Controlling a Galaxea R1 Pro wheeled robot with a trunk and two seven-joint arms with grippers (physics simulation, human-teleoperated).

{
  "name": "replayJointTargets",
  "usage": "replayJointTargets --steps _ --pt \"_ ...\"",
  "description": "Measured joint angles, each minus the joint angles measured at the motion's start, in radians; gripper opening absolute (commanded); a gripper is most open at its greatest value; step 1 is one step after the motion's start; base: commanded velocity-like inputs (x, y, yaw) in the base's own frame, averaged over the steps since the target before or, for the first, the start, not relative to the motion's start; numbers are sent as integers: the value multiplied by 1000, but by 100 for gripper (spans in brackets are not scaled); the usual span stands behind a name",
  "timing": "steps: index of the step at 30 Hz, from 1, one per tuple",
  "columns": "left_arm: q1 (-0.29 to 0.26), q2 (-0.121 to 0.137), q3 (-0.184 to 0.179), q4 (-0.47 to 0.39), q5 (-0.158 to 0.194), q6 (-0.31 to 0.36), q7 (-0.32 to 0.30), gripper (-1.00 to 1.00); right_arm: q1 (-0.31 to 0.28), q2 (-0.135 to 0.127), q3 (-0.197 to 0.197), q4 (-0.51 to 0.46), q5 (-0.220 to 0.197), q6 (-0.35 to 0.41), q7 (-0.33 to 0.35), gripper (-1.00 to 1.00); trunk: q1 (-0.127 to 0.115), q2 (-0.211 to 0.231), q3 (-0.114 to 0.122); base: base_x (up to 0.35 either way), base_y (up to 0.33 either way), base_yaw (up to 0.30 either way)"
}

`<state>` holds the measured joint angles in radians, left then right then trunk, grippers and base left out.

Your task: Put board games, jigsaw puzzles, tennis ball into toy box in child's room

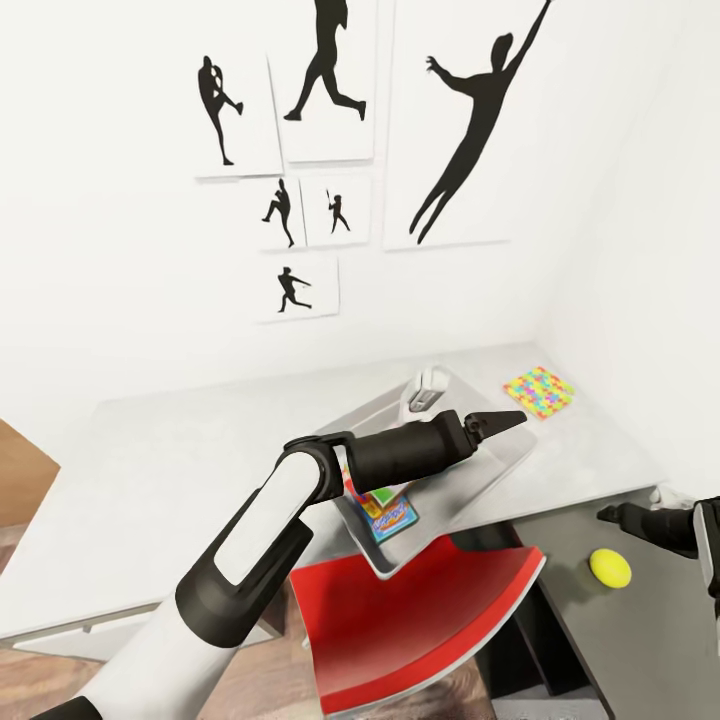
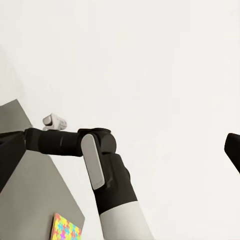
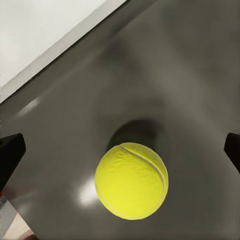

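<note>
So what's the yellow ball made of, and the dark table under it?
The tennis ball looks fuzzy, like felt, with a matte yellow-green skin and a pale curved seam. The table here looks like smooth dark grey laminate or painted board, slightly glossy, since it shows soft light spots and the ball's shadow. It's a render, so that's a guess.

Left gripper (image 1: 508, 420) hangs over toy box (image 1: 500, 478), fingertips wide apart. Colourful flat box (image 1: 392, 512) inside toy box. Jigsaw puzzle (image 1: 539, 391) on light grey table (image 1: 170, 480) beyond. Tennis ball (image 1: 609, 567) on dark wing, near right gripper (image 1: 612, 516). Red chair (image 1: 420, 620) below.
</note>
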<state>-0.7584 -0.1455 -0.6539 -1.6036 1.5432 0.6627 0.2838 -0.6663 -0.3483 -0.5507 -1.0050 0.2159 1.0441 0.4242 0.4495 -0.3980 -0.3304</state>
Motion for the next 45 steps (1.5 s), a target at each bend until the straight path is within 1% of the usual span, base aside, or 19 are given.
replayJointTargets --steps 9,28,36,45 --pt "0 0 0 0 0 0 0 100 0 10 1 1 1 0 0 100 0 0 -15 0 0 0" --pt "-4 -3 -1 0 1 1 -3 100 0 11 2 1 2 0 0 100 0 0 -45 0 0 2" --pt "-6 -5 -1 0 2 2 -23 100 0 11 1 1 2 0 0 100 0 0 -58 0 0 45" --pt "-6 -5 -2 0 2 3 -31 100 0 12 1 1 3 0 0 100 0 0 -72 0 0 54"
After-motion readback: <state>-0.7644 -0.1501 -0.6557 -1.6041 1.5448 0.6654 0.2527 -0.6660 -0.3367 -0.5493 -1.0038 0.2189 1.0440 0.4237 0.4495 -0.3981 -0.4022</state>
